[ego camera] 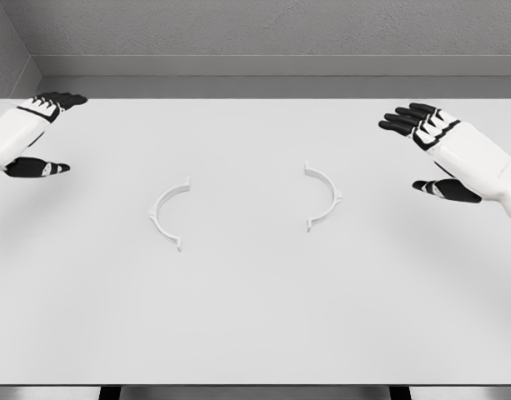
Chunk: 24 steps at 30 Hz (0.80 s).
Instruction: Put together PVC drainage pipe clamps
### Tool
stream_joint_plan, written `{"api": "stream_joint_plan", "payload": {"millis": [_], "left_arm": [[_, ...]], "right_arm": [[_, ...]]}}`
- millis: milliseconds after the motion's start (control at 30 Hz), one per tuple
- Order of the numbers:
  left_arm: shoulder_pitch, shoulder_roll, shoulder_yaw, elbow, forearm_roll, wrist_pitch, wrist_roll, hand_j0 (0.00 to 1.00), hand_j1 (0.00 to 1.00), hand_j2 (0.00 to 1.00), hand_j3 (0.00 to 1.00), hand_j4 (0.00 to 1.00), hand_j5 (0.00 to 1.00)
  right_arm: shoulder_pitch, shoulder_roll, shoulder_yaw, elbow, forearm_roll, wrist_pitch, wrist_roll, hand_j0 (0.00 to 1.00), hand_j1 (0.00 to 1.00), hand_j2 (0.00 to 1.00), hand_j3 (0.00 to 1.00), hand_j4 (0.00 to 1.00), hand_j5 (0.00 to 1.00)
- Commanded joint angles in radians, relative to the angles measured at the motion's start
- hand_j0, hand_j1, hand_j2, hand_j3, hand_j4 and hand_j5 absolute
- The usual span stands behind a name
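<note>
White clamp halves (167, 212) (324, 197) lie unmarked, apart; left hand (28, 133) and right hand (443, 150) spread empty.

Single view only, from the head camera. It sits above the near edge of the white table (255, 333) and looks forward and steeply down, so the tabletop fills most of the frame. Near edge of the table runs just above the bottom border; black table legs show below it. Far edge lies high in frame, with a grey wall (272, 25) behind and a side wall at the far left corner. Framing is roughly centred left to right. Distance is moderate: the whole table width is nearly covered. No second view, so no overlap to record.
</note>
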<state>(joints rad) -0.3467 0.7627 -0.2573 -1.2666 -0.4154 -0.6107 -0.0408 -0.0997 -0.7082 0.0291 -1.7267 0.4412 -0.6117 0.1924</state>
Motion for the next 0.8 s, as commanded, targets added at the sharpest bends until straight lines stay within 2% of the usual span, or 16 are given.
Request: {"api": "stream_joint_plan", "payload": {"millis": [0,133,200,233,267,333,400,467,533,767], "left_arm": [[0.0,-0.005,-0.014,-0.011,0.006,0.0,-0.001,1.0,1.0,1.0,1.0,1.0,1.0],[0.0,-0.022,-0.039,-0.014,0.007,0.0,-0.001,1.0,1.0,1.0,1.0,1.0,1.0],[0.0,-0.023,-0.051,-0.027,0.006,0.0,-0.001,1.0,1.0,1.0,1.0,1.0,1.0],[0.0,-0.023,-0.068,-0.028,0.006,0.0,-0.001,1.0,1.0,1.0,1.0,1.0,1.0],[0.0,-0.022,-0.088,-0.028,0.006,0.0,-0.001,1.0,1.0,1.0,1.0,1.0,1.0],[-0.002,-0.02,-0.134,-0.031,0.0,0.0,-0.002,1.0,1.0,1.0,1.0,1.0,1.0],[-0.002,-0.022,-0.14,-0.034,0.0,0.0,-0.001,1.0,1.0,1.0,1.0,1.0,1.0],[0.005,-0.017,-0.172,-0.091,0.001,0.0,-0.002,1.0,1.0,1.0,1.0,1.0,1.0],[0.055,-0.008,-0.163,-0.143,0.003,0.0,-0.001,1.0,1.0,1.0,1.0,1.0,1.0],[0.054,-0.006,-0.161,-0.139,0.003,0.0,-0.001,1.0,1.0,1.0,1.0,1.0,1.0]], "right_arm": [[0.0,0.0,0.005,0.007,-0.007,0.001,-0.001,1.0,1.0,1.0,1.0,1.0,1.0],[-0.005,0.001,0.021,0.029,-0.007,0.001,0.001,1.0,1.0,1.0,1.0,1.0,1.0],[-0.098,0.006,0.124,0.064,0.007,0.015,0.013,1.0,1.0,1.0,1.0,1.0,1.0],[-0.208,0.036,0.213,0.145,0.027,0.036,0.068,1.0,1.0,1.0,1.0,1.0,1.0],[-0.261,0.082,0.244,0.216,0.033,0.036,0.12,1.0,1.0,1.0,1.0,1.0,1.0],[-0.302,0.134,0.252,0.297,0.108,0.038,0.142,1.0,1.0,1.0,1.0,1.0,1.0],[-0.354,0.185,0.255,0.391,0.166,0.036,0.142,1.0,1.0,1.0,1.0,1.0,1.0],[-0.383,0.216,0.261,0.446,0.201,0.038,0.145,1.0,1.0,1.0,1.0,1.0,1.0],[-0.422,0.222,0.301,0.504,0.205,0.038,0.142,1.0,1.0,1.0,1.0,1.0,1.0],[-0.411,0.227,0.311,0.523,0.205,0.036,0.144,1.0,1.0,1.0,1.0,1.0,1.0]]}}
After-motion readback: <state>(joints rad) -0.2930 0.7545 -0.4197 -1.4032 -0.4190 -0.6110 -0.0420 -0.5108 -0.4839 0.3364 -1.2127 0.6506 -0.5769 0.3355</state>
